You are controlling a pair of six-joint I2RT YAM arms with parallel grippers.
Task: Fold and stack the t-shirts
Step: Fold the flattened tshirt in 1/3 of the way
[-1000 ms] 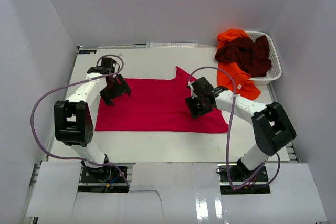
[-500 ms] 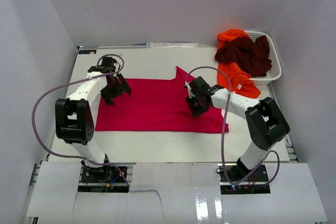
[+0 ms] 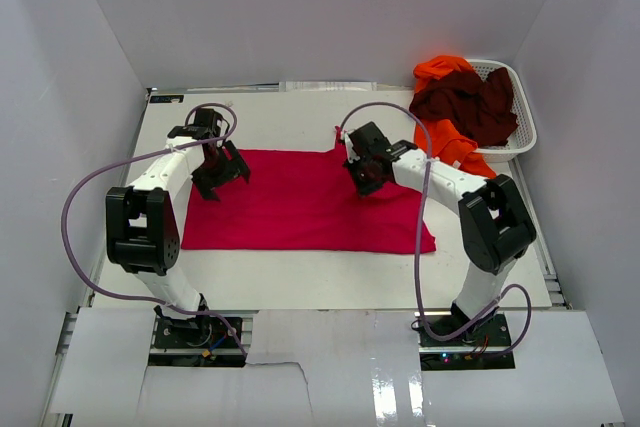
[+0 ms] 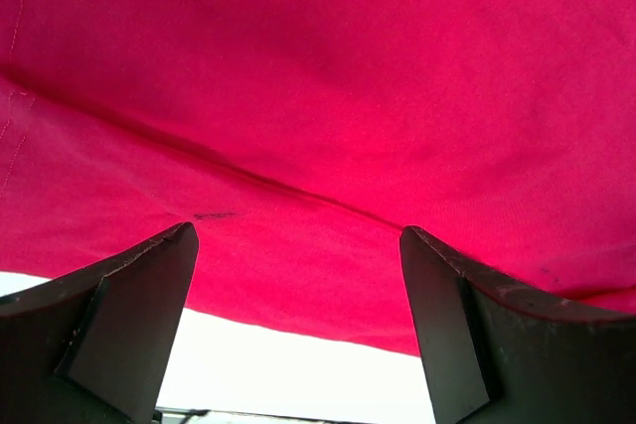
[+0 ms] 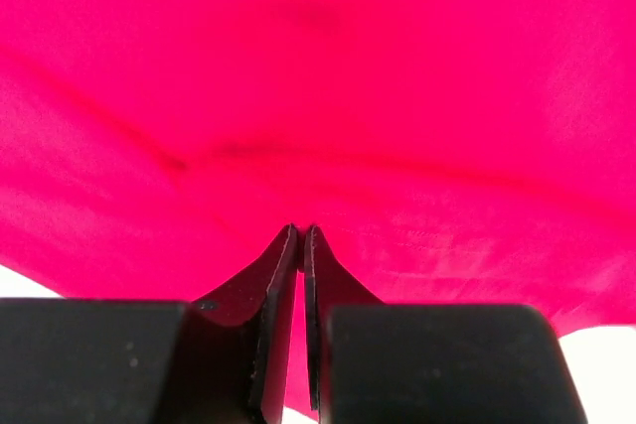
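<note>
Lying spread flat on the white table top (image 3: pixel 300 282), the soft crimson-red cloth t-shirt (image 3: pixel 290 209) covers the middle of the work area, its long sides running left to right. The left gripper (image 3: pixel 222 185) hangs over the shirt's far left corner with its two black fingers spread wide. In the left wrist view the same gripper (image 4: pixel 296 235) looks down on crimson cloth (image 4: pixel 328 96) with a shallow crease across it and a strip of white table below the hem; whether the fingertips touch the cloth I cannot tell. The right gripper (image 3: pixel 366 179) is over the far right part of the shirt, just below a pointed bit of cloth that sticks out toward the back. Its fingers are pressed together, and the right wrist view shows the gripper (image 5: pixel 300 233) empty above the creased red fabric (image 5: pixel 318 76). At the back right stands a white mesh laundry basket (image 3: pixel 522 132). A dark maroon cloth t-shirt (image 3: pixel 465 102) is heaped across it, and a bright orange cloth t-shirt (image 3: pixel 440 142) lies under that, spilling over the rim onto the table, near the crimson shirt's right edge but apart from it
</note>
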